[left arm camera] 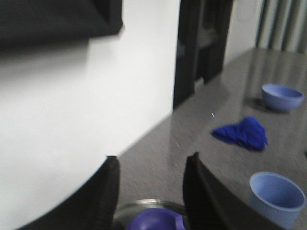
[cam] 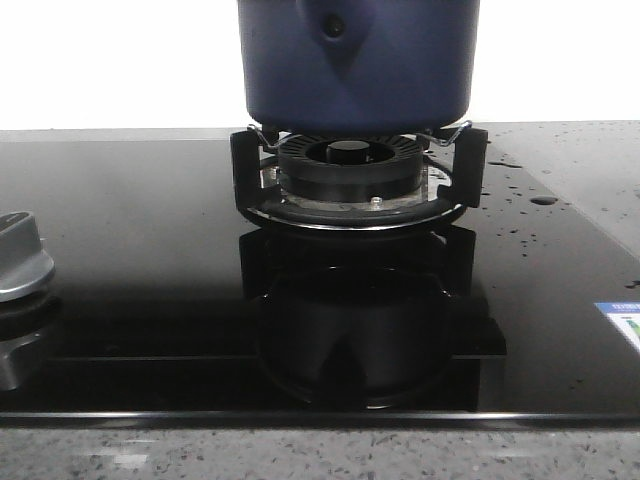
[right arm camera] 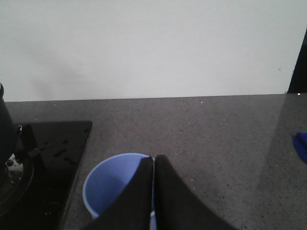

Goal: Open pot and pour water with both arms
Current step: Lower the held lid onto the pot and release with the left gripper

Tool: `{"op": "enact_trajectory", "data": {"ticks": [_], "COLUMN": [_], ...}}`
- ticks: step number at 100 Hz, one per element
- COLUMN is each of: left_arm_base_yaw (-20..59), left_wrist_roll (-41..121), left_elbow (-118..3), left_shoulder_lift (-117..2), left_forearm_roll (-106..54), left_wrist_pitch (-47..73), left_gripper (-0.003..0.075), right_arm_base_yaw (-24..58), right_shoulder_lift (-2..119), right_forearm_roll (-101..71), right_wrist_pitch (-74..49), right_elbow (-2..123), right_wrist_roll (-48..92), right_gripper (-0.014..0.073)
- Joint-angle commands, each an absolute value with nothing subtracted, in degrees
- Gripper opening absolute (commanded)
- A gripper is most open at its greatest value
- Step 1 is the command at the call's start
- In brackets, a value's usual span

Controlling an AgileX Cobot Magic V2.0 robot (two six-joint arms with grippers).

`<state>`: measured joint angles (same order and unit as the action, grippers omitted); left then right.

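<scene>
The large dark navy-blue round metal pot (cam: 357, 65) sits on the black ringed gas burner (cam: 350, 172). Over its purple lid knob (left arm camera: 152, 221), the left gripper (left arm camera: 149, 191) has its fingers spread; centre, then close. The right gripper (right arm camera: 153, 191), fingers pressed together, pinches the pale blue plastic cup (right arm camera: 112, 184)'s rim.

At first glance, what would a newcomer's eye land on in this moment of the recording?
The big navy pot fills the top of the front view, sitting on the black gas burner, with water droplets on the glass hob to its right. In the right wrist view, the right tool is shut just over a light blue cup on the grey counter. The left tool is open above a glass lid with a purple knob.
</scene>
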<state>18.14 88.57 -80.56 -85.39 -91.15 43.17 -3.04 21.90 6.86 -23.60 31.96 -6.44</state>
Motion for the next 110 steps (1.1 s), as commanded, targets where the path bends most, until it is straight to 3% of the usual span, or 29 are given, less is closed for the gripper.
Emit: {"op": "enact_trajectory", "data": {"ticks": [1,24,52,110], "left_arm_base_yaw": [15.17,7.01,6.24,6.24], "left_wrist_roll": [87.63,87.03,87.03,87.03], "left_elbow": [-79.30,-58.59,-31.36,-24.92], "left_shoulder_lift": [-77.50,-57.62,-33.46,-28.37], "left_forearm_roll": [-94.14,-94.23,-94.37,-94.62], "left_wrist_pitch": [42.54,34.79,19.61,20.66], "left_gripper": [0.0165,0.0092,-0.0014,-0.0020], "right_arm_base_yaw": [-1.53,4.20,10.15,11.69], "right_shoulder_lift": [22.14,22.11,19.87,14.19], "right_forearm_roll": [7.18,7.18,7.18,5.19], "right_wrist_pitch": [-20.15,-20.37,-10.93,-5.67], "right_elbow": [33.66,33.66,30.51,24.02], "right_wrist_roll": [-4.84,-1.49,0.56,0.37], "right_gripper": [-0.0065,-0.0065,-0.0065,-0.0065]}}
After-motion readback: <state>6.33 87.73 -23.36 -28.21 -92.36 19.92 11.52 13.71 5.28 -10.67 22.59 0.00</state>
